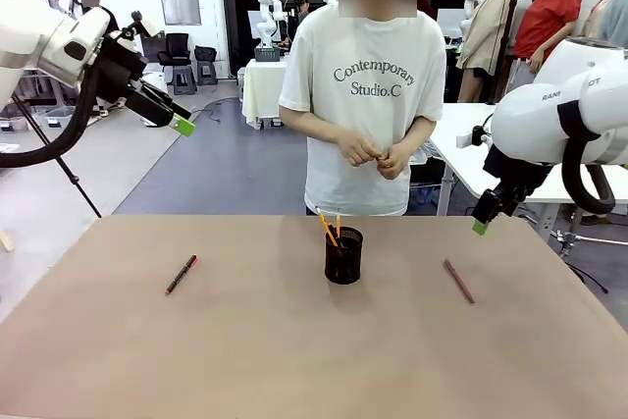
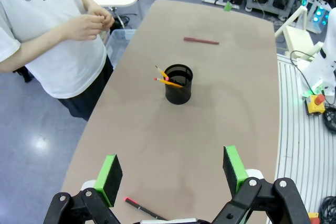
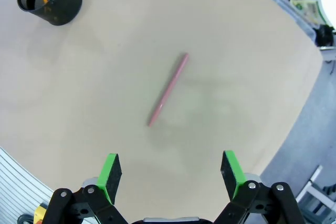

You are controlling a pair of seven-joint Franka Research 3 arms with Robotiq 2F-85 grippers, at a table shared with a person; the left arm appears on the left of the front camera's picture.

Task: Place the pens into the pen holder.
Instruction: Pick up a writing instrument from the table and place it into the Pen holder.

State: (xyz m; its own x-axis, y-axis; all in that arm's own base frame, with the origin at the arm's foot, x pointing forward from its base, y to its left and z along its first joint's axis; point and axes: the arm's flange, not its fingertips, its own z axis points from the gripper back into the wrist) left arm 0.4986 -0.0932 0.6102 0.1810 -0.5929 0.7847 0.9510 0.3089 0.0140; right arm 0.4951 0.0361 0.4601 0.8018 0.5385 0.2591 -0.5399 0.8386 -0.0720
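Front view: a black mesh holder (image 1: 343, 255) stands mid-way across the worktop (image 1: 245, 360), two yellow pencils (image 1: 327, 228) inside. A black pen (image 1: 181, 275) lies to its left, a reddish pencil (image 1: 458, 281) to its right. Left fingers (image 2: 112, 174) and right fingers (image 3: 110, 174) hang open and empty above the worktop. A person (image 1: 378, 95) stands opposite

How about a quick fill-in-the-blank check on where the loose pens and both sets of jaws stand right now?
1. The reddish-brown pencil lies on the robot's ____ side of the pen holder.
2. The black pen with a red end lies flat on the ____, outside the pen holder.
3. The left jaws and the right jaws both stand ____, holding nothing.

Missing words: right; table; open.
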